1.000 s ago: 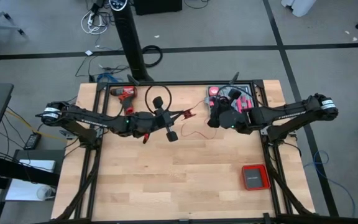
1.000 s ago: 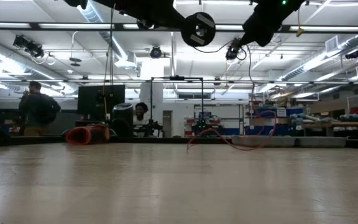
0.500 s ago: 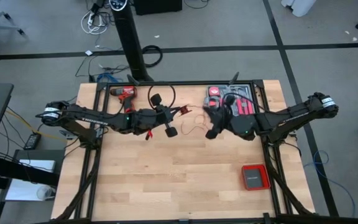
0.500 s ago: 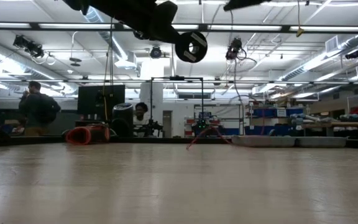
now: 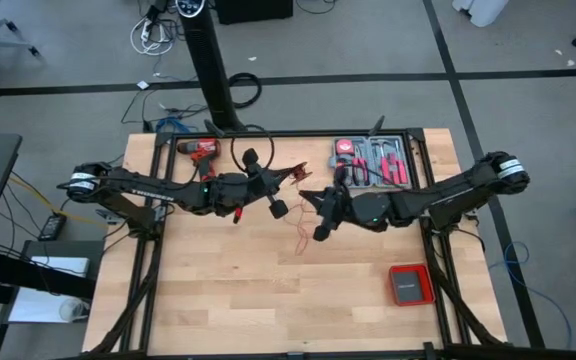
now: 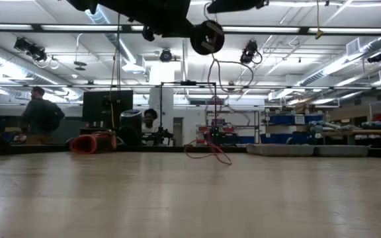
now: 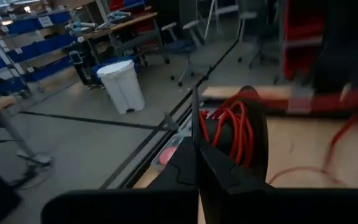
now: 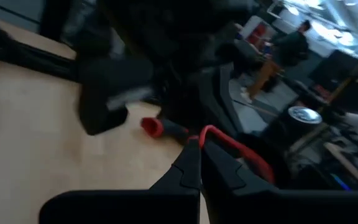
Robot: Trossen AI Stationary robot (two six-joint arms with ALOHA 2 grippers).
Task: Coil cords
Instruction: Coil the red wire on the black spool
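Observation:
A black spool wound with the thin red cord hangs above the table's middle, with my left gripper shut on it; the low view shows one round flange. My right gripper is just right of the spool, shut on the free red cord. From there the cord drops into a loose tangle lying on the table. A red plug-like end shows close to the spool. My left gripper pinches the thin rim of the spool's near flange between its two fingers, coming in nearly level from the table's left. The spool is lifted clear of the table. My right gripper pinches the red cord between its fingertips, nearly level from the table's right. The cord arches out past the fingers, and the rest hangs slack down to the table.
A red-and-black drill lies at the far left of the table. A tray of red-handled tools sits at the far right. A flat red square box lies near the right front. Bare wood spreads along the near side.
My right gripper has swung from beside the tool tray toward the table's left and near edge, up to the spool, and tipped closer to level. The cord came with it, so its loose loops now lie farther left on the table. The spool has rolled slightly.

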